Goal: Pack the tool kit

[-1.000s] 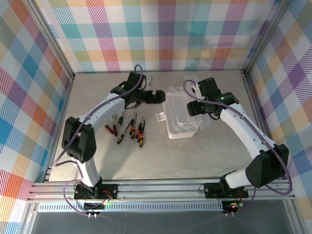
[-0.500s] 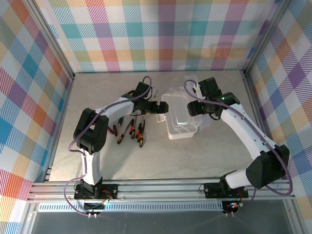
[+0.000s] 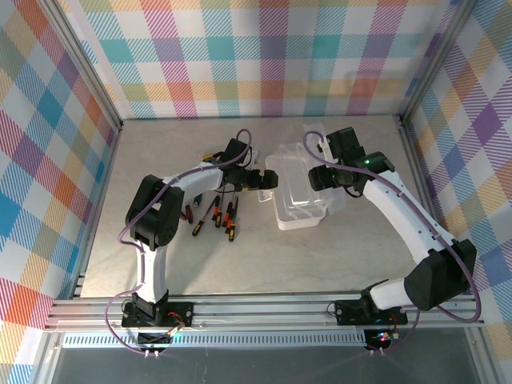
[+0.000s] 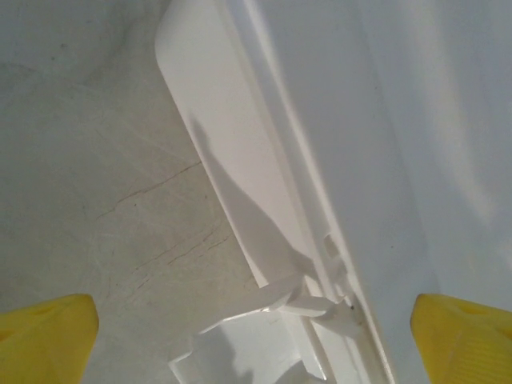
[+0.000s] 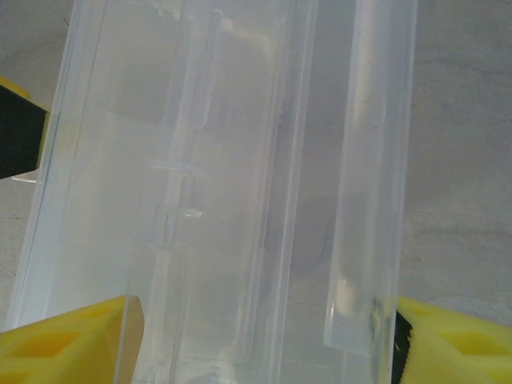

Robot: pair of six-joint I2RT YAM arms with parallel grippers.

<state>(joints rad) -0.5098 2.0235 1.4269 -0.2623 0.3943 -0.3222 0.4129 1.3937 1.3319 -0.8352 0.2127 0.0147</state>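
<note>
L gripper (image 3: 266,178) wide at box (image 3: 300,211) edge.

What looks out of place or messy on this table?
Nothing looks broken or spilled. The screwdrivers lie loose on the table, left of the plastic box, slightly fanned rather than packed inside.

Two robot arms, the left arm (image 3: 196,175) and right arm (image 3: 400,214), have smooth white links and bulky black joints, each trailed by a looping purple cable (image 3: 244,134). The left gripper (image 4: 254,334) and right gripper (image 5: 264,341) carry blocky bright yellow fingers (image 5: 68,340).
</note>
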